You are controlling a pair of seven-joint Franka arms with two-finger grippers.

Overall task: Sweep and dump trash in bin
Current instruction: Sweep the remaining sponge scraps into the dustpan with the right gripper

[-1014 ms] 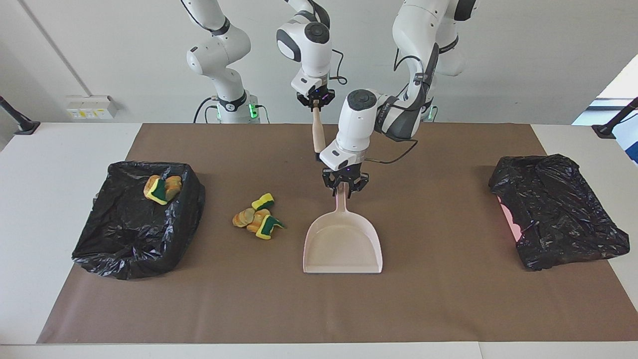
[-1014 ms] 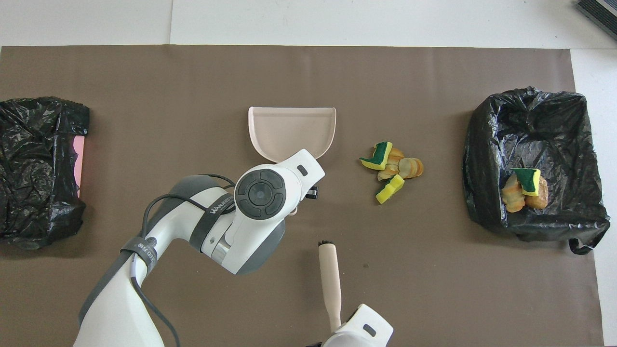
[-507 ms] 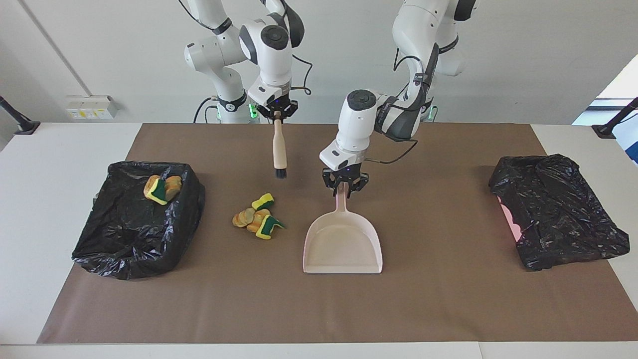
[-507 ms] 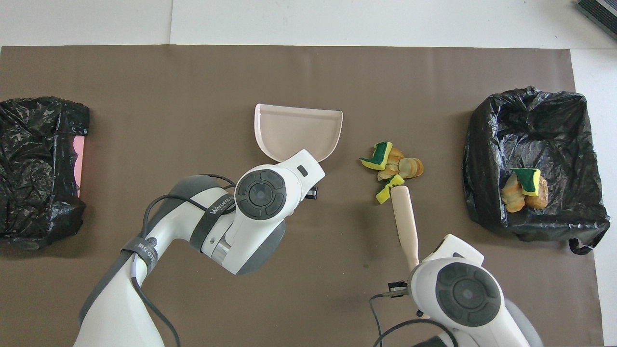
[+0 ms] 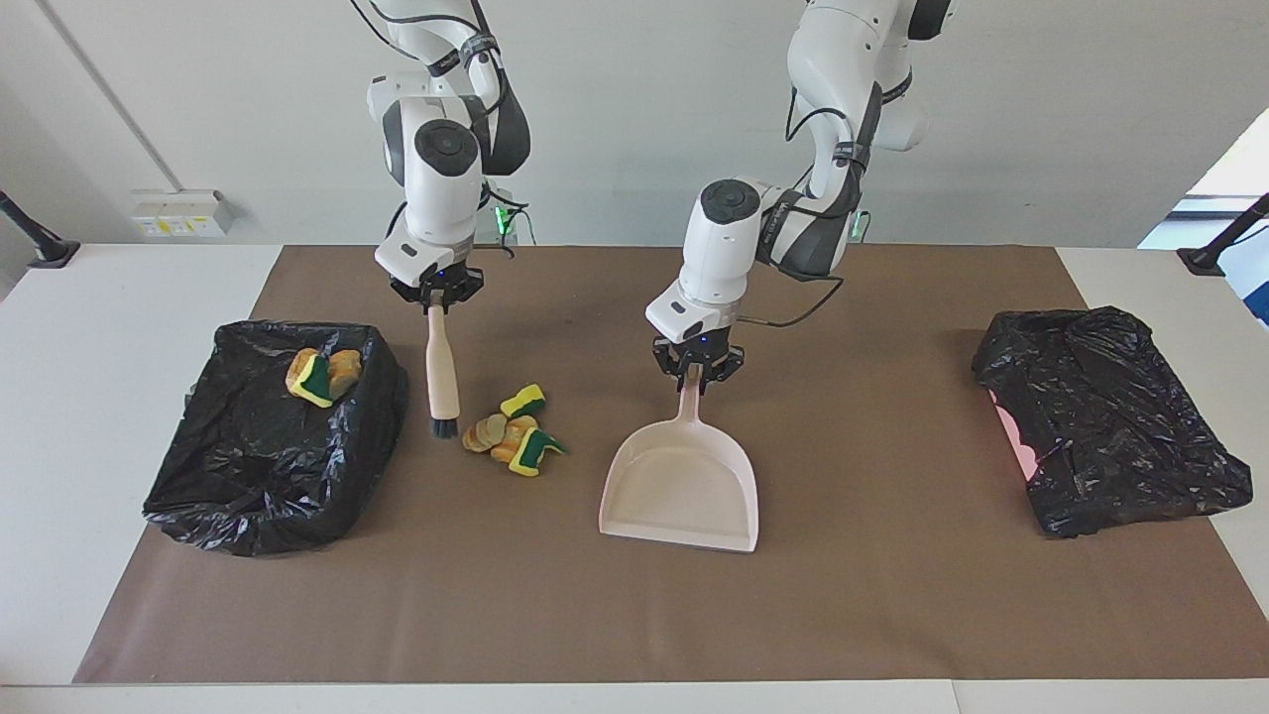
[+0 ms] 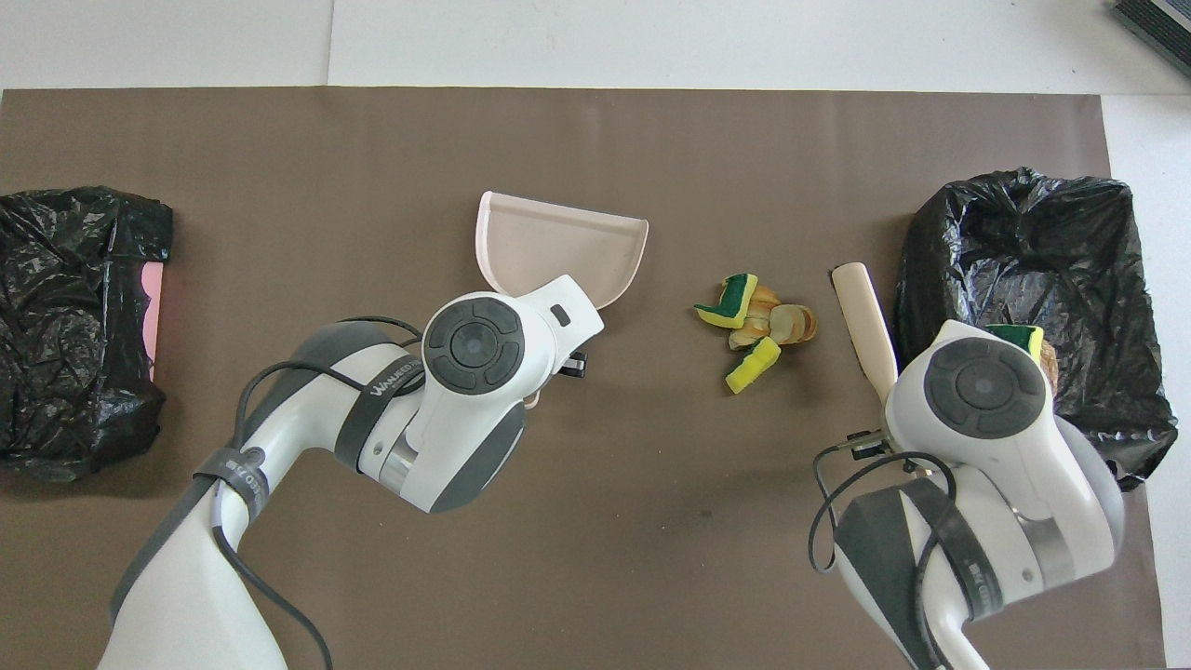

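Trash [image 5: 511,431] on bench btw brush [image 5: 441,382] and dustpan [image 5: 682,486], bin [image 5: 268,436] at pile's 9 o'clock in facing view. Right gripper [image 5: 434,299] clenched on brush handle, left gripper [image 5: 697,375] clenched on dustpan handle. Foam bits look light, soft (prob. scatter easily), so sweep, don't pinch.

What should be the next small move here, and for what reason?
Probably the left gripper, holding the dustpan, should bring its open edge beside the trash pile. The right gripper already hangs the brush between pile and bin, but a gap separates pan and pile.
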